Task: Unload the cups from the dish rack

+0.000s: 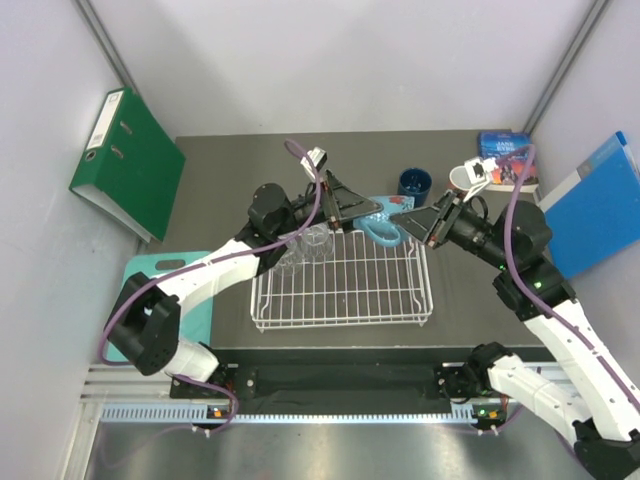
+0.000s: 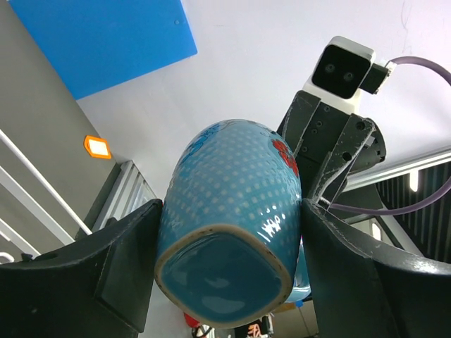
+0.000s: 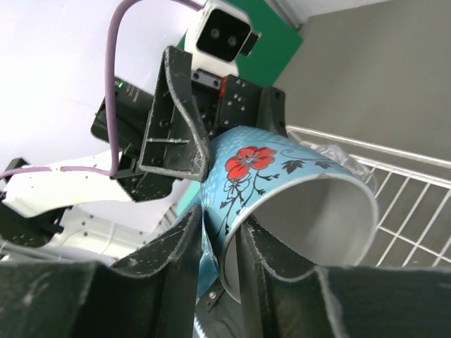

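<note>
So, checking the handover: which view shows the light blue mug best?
Right wrist: the light blue mug shows its open mouth, red flower, and wall between the right gripper's fingers. Left wrist shows mainly its base and dotted side; the top view, its side and handle.

Showing light blue with pale dots, a red flower and black stems on the mug; displaying white on the rack, dark blue on the second mug, green on the binder.

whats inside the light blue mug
Inside the light blue mug only a pale wall shows, plus one finger of the right gripper hooked over the rim. That finger covers the lower part, so the bottom is unseen.
</note>
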